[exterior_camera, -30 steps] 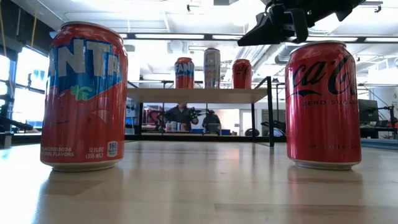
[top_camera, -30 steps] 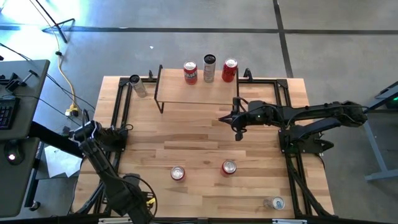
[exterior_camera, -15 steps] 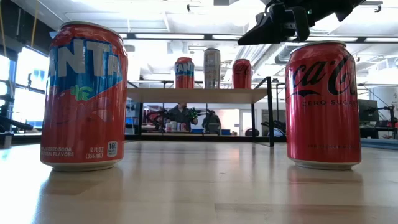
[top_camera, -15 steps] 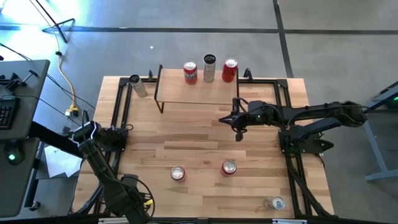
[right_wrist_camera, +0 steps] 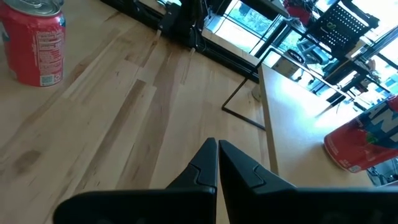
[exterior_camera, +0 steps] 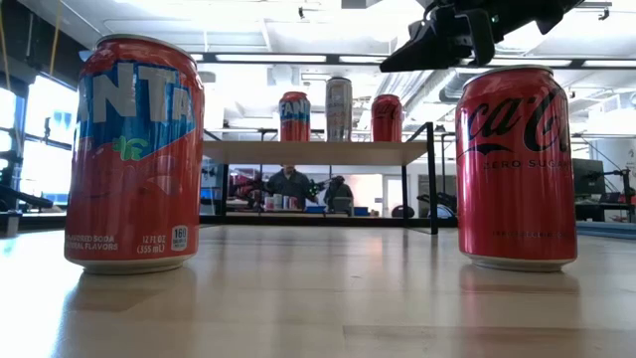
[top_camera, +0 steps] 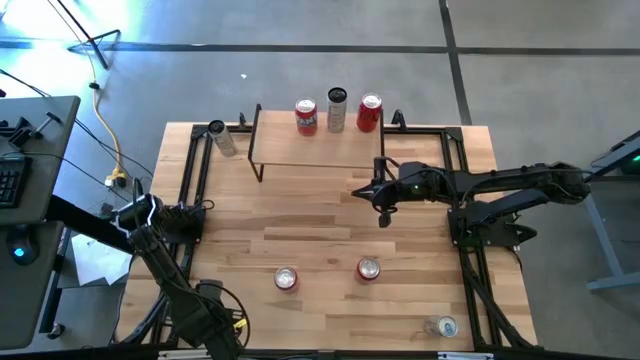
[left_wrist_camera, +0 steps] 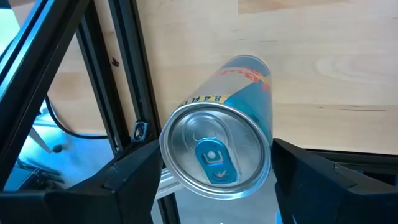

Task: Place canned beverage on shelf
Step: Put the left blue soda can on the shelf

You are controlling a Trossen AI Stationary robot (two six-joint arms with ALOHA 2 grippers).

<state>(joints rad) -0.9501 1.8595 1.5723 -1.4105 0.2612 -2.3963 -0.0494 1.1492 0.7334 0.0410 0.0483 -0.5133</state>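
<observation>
1. The light wooden tabletop [top_camera: 320, 215] fills the centre of the high view, and the small light-wood shelf on thin black wire legs [top_camera: 318, 148] stands at its upper middle.
2. The dark right arm reaches in from the frame's right; the right gripper [top_camera: 383, 203] hangs just below the shelf's right end, its two fingers [right_wrist_camera: 208, 165] pressed together on nothing.
3. The left gripper [left_wrist_camera: 211, 171] sits low at the lower left of the high view, its fingers spread either side of a silver-and-blue can [left_wrist_camera: 230, 149] standing upright, not clamped.
4. Three upright cans line the shelf's far edge: a red one [top_camera: 306, 116], a tall silver one [top_camera: 336, 110] and another red one [top_camera: 369, 113].
5. Two red cans wait at the lower centre, a Fanta [top_camera: 286, 279] and a Coca-Cola [top_camera: 368, 268]. I'd guess they are rigid, smooth and slippery, heavy if full; best gripped mid-body.
6. The low view shows their labels; only the left wrist view shows the silver-and-blue can's pull-tab.
</observation>
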